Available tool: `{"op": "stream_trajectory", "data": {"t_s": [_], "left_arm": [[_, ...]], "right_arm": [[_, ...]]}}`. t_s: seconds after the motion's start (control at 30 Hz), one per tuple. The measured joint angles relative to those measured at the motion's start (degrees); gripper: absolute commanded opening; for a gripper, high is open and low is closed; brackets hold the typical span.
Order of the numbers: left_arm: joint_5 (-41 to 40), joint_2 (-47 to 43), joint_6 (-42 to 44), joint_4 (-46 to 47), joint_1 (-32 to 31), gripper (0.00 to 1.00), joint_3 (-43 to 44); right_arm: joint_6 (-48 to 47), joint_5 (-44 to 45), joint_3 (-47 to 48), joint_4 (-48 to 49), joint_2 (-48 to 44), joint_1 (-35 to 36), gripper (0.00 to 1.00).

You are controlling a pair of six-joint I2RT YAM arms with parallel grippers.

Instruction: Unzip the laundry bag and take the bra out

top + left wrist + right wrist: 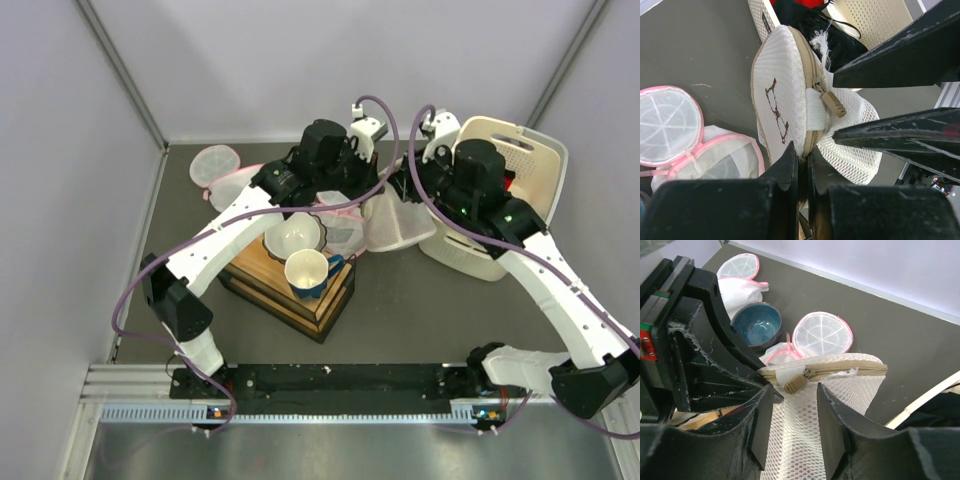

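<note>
The white mesh laundry bag (pixel 400 228) hangs between my two grippers beside the basket. My left gripper (pixel 802 157) is shut on the bag's tan seam, just below the round end (pixel 780 95). The tan zip pull (pixel 833 103) sits at the end of the zip, which looks closed. My right gripper (pixel 794 420) is open; its fingers stand either side of the mesh wall (pixel 800 440), just short of the zip pull (pixel 795 384). A bit of bright red fabric (pixel 812 2) shows in the basket (pixel 510 183), mostly hidden.
The cream perforated basket (pixel 530 150) stands at the back right, holding dark cloth (pixel 840 42). Pink-trimmed mesh bags (pixel 215 165) (pixel 822 332) lie at the back left. A blue bowl (pixel 756 325) stands on the table by them; a white bowl (pixel 293 235) and a mug (pixel 310 272) stand on wooden boxes (pixel 275 285).
</note>
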Motion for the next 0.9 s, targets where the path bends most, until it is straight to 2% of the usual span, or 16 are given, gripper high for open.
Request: {"op": "stream_trajectory", "data": {"t_s": [0.13, 0.4, 0.5, 0.57, 0.67, 0.77, 0.87, 0.9], "left_arm": [[0.13, 0.0, -0.02, -0.07, 0.0, 0.0, 0.0], [0.15, 0.0, -0.02, -0.17, 0.0, 0.0, 0.0], [0.15, 0.0, -0.04, -0.15, 0.0, 0.0, 0.0], [0.15, 0.0, -0.07, -0.15, 0.0, 0.0, 0.0], [0.15, 0.0, -0.07, -0.13, 0.0, 0.0, 0.0], [0.15, 0.0, -0.07, -0.13, 0.0, 0.0, 0.0], [0.17, 0.0, -0.07, -0.13, 0.0, 0.0, 0.0], [0.2, 0.0, -0.07, -0.13, 0.0, 0.0, 0.0]], "right_arm": [[0.0, 0.15, 0.0, 0.04, 0.55, 0.02, 0.33], [0.02, 1.75, -0.02, 1.75, 0.57, 0.02, 0.35], [0.04, 2.19, -0.02, 2.38, 0.52, 0.02, 0.31], [0.07, 2.27, -0.02, 2.58, 0.52, 0.02, 0.24], [0.07, 2.45, -0.07, 2.6, 0.52, 0.02, 0.25], [0.04, 2.49, -0.07, 2.6, 0.52, 0.04, 0.31], [0.04, 2.47, -0.09, 2.6, 0.52, 0.07, 0.3], [0.07, 2.45, -0.09, 2.6, 0.52, 0.07, 0.27]]}}
